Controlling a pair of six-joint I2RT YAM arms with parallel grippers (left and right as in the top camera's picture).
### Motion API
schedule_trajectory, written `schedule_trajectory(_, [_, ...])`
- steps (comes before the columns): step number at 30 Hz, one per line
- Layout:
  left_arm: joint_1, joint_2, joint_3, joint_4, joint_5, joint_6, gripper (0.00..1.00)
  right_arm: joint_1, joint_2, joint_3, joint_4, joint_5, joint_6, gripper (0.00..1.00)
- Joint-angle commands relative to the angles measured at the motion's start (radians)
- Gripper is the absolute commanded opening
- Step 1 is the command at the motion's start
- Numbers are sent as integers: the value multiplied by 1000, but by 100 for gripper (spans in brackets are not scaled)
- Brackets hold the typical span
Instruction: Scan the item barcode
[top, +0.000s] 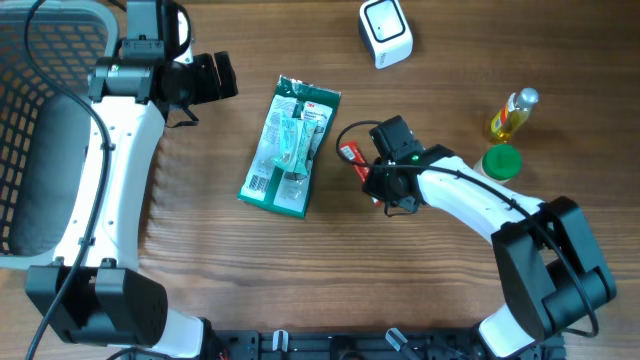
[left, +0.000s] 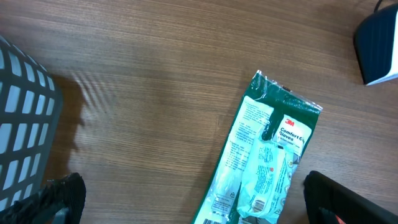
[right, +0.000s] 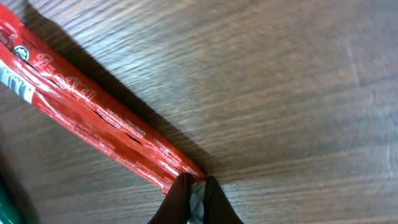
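Grey mesh basket (top: 40, 150) at far left, beside left claw (top: 222, 78). Left claw spread wide, holding nothing. Green 3M package (top: 290, 148) lies flat between claws. Right claw (right: 194, 196) pressed together, pinching end of red stick packet (right: 93, 118); rest of packet lies on wood. White barcode scanner (top: 385, 32) beyond right claw, apart. Yellow bottle (top: 512, 115) and green cap (top: 501, 162) off to its right.

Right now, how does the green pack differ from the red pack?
The green pack is wide and flat; the red pack is a narrow stick. The green pack lies free; the right gripper pinches the red pack's end. Both lie on the table.
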Motion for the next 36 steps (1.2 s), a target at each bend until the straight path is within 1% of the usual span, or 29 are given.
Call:
schedule_trajectory(1, [4,6,1,3,8,9,100,-11,-50,40,-1,-97,-325,4])
schedule_trajectory(3, [4,6,1,2,8,9,100,-13,-111,40,4,-189,-513,4])
schedule_trajectory(4, [4,6,1,3,8,9,100,-15,-126,40,4,-224,-561,4])
schedule_trajectory(6, [4,6,1,3,8,9,100,-30,-177,40,-1,-371,-727,4])
schedule_trajectory(7, [4,6,1,3,8,9,100,-46,-208,40,-12,-475,-819,4])
schedule_trajectory(8, [4,6,1,3,8,9,100,-60,-230,40,-21,-546,-874,4])
schedule_trajectory(10, [4,6,1,3,8,9,100,-86,-255,40,-36,-625,-932,4])
schedule_trajectory(14, [4,6,1,3,8,9,100,-136,-263,40,-65,-641,-949,4])
schedule_trajectory(17, [4,6,1,3,8,9,100,-137,-263,40,-76,-640,-975,4])
schedule_trajectory(26, [4,6,1,3,8,9,100,-137,-263,40,-102,-575,-975,4])
schedule_trajectory(28, [4,6,1,3,8,9,100,-137,-263,40,-111,-570,-997,4])
schedule_trajectory(36, [4,6,1,3,8,9,100,-137,-263,40,-124,-580,-970,4])
